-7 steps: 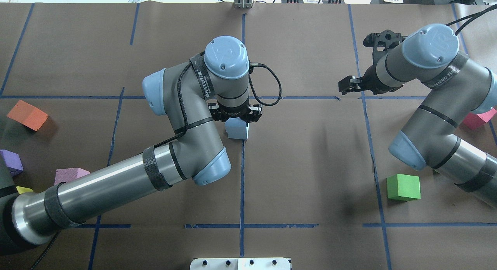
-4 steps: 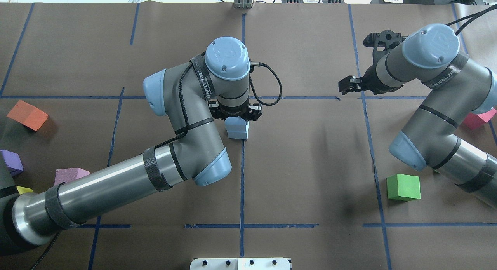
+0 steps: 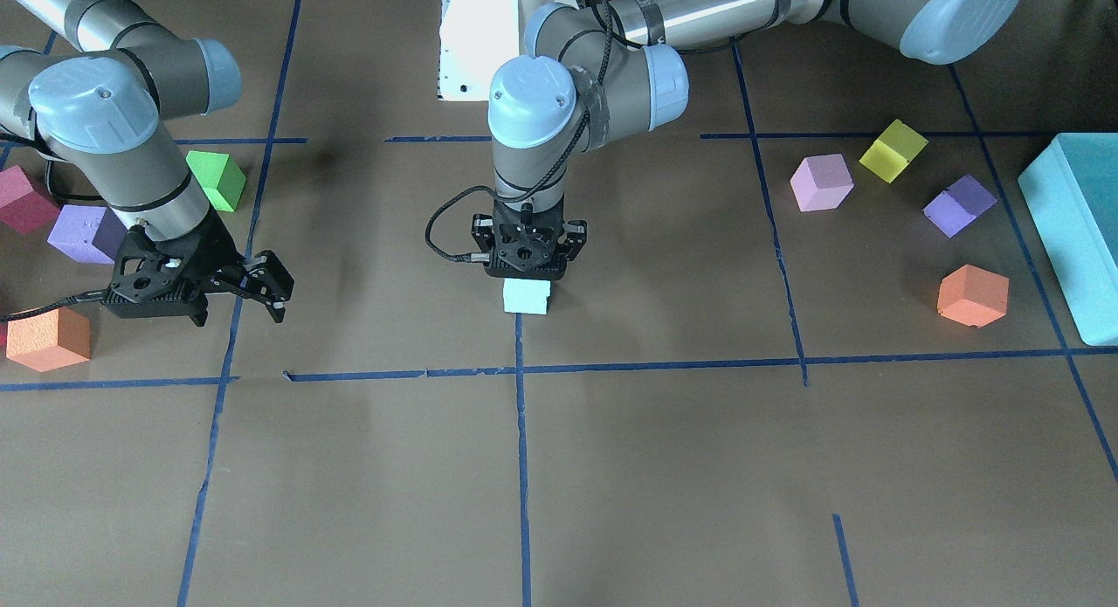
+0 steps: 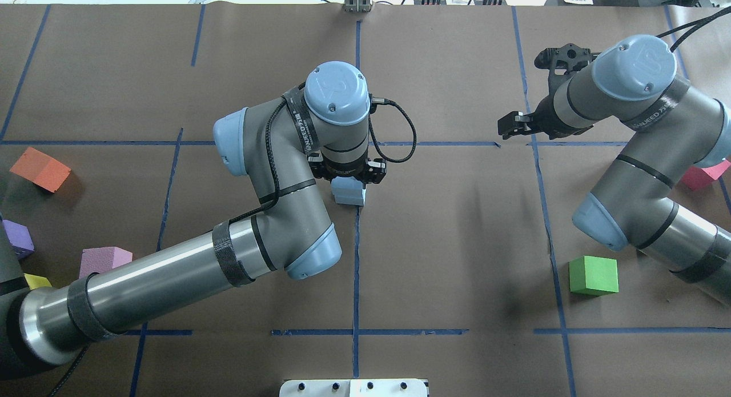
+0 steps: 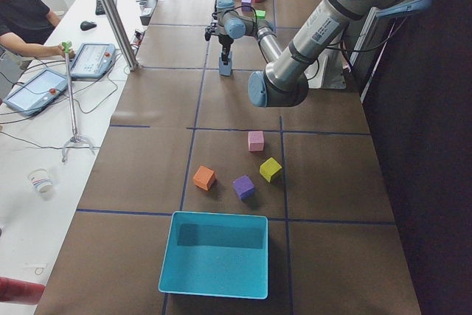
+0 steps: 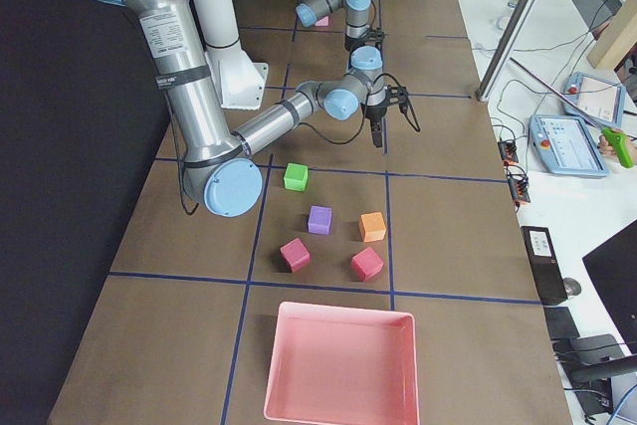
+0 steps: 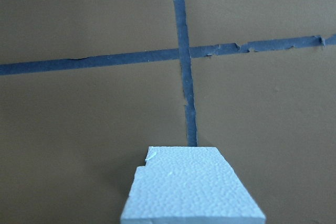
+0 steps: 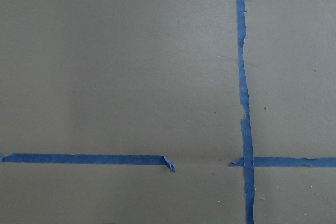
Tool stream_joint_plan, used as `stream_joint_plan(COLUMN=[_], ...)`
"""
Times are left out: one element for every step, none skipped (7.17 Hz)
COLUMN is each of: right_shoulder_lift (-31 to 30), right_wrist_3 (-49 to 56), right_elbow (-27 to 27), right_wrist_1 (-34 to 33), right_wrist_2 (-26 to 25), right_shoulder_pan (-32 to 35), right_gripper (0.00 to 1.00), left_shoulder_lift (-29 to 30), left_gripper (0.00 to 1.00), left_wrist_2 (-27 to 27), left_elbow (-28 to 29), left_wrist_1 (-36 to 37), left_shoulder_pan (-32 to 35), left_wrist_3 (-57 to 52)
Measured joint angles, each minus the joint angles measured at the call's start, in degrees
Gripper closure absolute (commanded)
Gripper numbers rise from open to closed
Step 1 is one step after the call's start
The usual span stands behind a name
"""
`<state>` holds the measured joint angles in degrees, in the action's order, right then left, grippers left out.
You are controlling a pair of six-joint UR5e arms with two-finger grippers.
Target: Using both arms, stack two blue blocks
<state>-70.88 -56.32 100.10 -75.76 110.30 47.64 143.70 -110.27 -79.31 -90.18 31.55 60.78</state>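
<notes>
Two pale blue blocks sit at the table's centre on a tape cross. The lower blue block (image 4: 352, 199) rests on the paper. The upper blue block (image 4: 346, 184) is on or just above it, and its top fills the bottom of the left wrist view (image 7: 194, 190). My left gripper (image 4: 348, 177) points straight down and is opening around the upper block; its fingertips are hidden. The front view shows one blue face (image 3: 527, 297) under that gripper (image 3: 527, 275). My right gripper (image 4: 508, 125) is open and empty, far to the right, and also shows in the front view (image 3: 281, 297).
A green cube (image 4: 594, 275) and a pink cube (image 4: 705, 174) lie by the right arm. Orange (image 4: 40, 168), purple (image 4: 17, 238), pale pink (image 4: 103, 257) and yellow (image 4: 34, 280) cubes lie at the left. A teal box (image 3: 1074, 231) stands at the left end, a pink tray (image 6: 338, 365) at the right end.
My left wrist has shifted slightly right and toward the robot over the blue blocks. The upper block's offset from the lower one has shrunk. The right arm has not moved.
</notes>
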Motion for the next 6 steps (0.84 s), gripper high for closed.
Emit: stream_joint_plan(right_shoulder_lift=[0.0, 0.0, 0.0, 0.0, 0.0, -0.1], right_wrist_3=[0.0, 0.0, 0.0, 0.1, 0.3, 1.1], right_elbow=[0.0, 0.1, 0.1, 0.1, 0.2, 0.1], right_wrist_1=[0.0, 0.0, 0.0, 0.0, 0.0, -0.1], right_wrist_2=[0.0, 0.0, 0.0, 0.1, 1.1, 4.5], right_shoulder_pan=[0.0, 0.0, 0.0, 0.2, 1.2, 4.2], right_gripper=[0.0, 0.0, 0.0, 0.0, 0.0, 0.0], left_shoulder_lift=[0.0, 0.0, -0.1, -0.3, -0.5, -2.2], left_gripper=[0.0, 0.0, 0.0, 0.0, 0.0, 0.0], left_wrist_2=[0.0, -0.1, -0.1, -0.1, -0.2, -0.4], left_elbow=[-0.3, -1.1, -3.6, -7.6, -12.8, -18.6], left_wrist_1=[0.0, 0.1, 1.1, 3.9, 8.0, 12.4], left_shoulder_pan=[0.0, 0.0, 0.3, 0.9, 2.5, 5.4], left_wrist_3=[-0.4, -0.5, -0.6, -1.1, -2.6, -5.6])
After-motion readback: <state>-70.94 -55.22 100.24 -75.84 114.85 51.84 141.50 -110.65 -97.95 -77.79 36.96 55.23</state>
